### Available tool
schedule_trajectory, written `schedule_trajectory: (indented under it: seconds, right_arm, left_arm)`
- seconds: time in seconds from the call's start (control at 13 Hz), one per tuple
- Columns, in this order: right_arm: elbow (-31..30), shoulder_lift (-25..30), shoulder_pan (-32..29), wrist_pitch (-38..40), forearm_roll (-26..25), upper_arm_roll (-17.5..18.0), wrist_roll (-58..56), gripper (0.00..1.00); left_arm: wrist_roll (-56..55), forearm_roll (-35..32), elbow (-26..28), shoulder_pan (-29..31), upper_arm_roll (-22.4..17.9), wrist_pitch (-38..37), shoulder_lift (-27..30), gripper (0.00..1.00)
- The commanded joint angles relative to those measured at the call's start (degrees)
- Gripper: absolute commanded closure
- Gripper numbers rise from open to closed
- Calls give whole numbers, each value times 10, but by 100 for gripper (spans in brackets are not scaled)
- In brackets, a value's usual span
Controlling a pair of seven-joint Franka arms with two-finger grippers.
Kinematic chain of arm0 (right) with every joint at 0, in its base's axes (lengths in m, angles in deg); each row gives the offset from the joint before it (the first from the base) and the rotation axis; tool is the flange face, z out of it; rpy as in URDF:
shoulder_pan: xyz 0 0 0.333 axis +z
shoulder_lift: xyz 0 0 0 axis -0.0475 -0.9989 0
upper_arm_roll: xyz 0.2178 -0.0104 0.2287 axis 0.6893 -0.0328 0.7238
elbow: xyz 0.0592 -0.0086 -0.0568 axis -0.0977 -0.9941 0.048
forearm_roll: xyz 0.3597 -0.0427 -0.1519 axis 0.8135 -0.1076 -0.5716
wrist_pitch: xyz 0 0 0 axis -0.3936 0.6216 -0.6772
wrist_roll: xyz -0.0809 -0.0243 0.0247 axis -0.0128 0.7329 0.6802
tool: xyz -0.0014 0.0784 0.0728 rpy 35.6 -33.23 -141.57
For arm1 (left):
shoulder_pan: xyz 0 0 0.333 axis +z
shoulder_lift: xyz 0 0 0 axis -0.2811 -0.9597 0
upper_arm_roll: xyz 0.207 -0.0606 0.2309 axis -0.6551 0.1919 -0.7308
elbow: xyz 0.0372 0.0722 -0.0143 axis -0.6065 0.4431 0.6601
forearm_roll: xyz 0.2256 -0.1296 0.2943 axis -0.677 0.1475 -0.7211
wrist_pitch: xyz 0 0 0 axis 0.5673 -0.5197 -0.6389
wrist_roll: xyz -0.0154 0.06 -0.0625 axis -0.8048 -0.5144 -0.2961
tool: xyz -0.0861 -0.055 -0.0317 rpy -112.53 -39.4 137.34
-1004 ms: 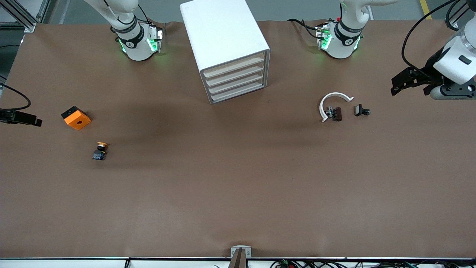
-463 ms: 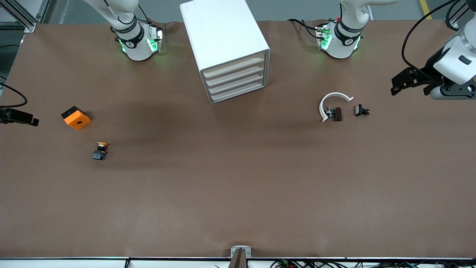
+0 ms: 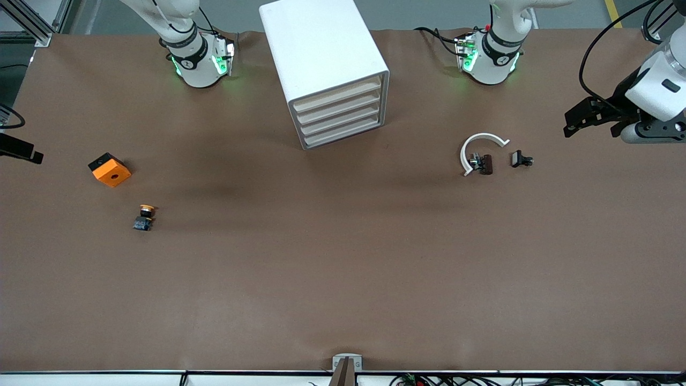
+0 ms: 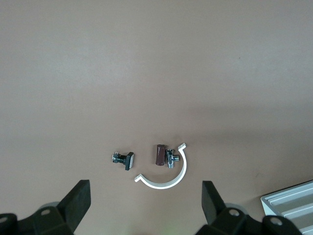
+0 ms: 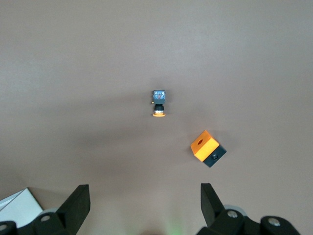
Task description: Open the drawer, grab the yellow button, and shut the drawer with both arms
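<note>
The drawer (image 3: pixel 338 96) sat shut at the top of its cabinet (image 3: pixel 321 59), well away from both my grippers. The button (image 3: pixel 143 216) lay on the table (image 3: pixel 343 268), below my right gripper (image 5: pixel 142 205), beside an orange block (image 3: pixel 109 169). My left gripper (image 4: pixel 144 203) hung wide open and empty above a white clip (image 4: pixel 166 176); the right was equally spread and empty. I judged the shallow drawer front risky: fingers could slip or drag the cabinet. The front view cut off most of my right gripper.
</note>
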Motion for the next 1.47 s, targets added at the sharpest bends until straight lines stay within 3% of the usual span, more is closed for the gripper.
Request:
schedule_trajectory:
  seconds: [0.0,0.08,0.31,0.39,0.77,1.39]
  right_arm:
    - [-8,21,2,16,25,-4,31,0]
    - [-9,25,19,18,25,-15,32,0]
    - [-24,50,137,20,30,-149,30,0]
    - [-33,62,143,18,39,-162,23,0]
    - [-43,98,145,23,37,-185,-42,0]
    - [-84,126,142,-5,34,-160,-35,0]
  left_arm:
    - [12,0,-15,5,3,-13,-6,0]
    - [12,0,-15,4,4,-13,-6,0]
    - [12,1,-15,5,4,-13,-6,0]
    - [12,1,-15,5,4,-13,-6,0]
    - [12,1,-16,4,4,-13,-6,0]
    - [12,1,-16,4,4,-13,-6,0]
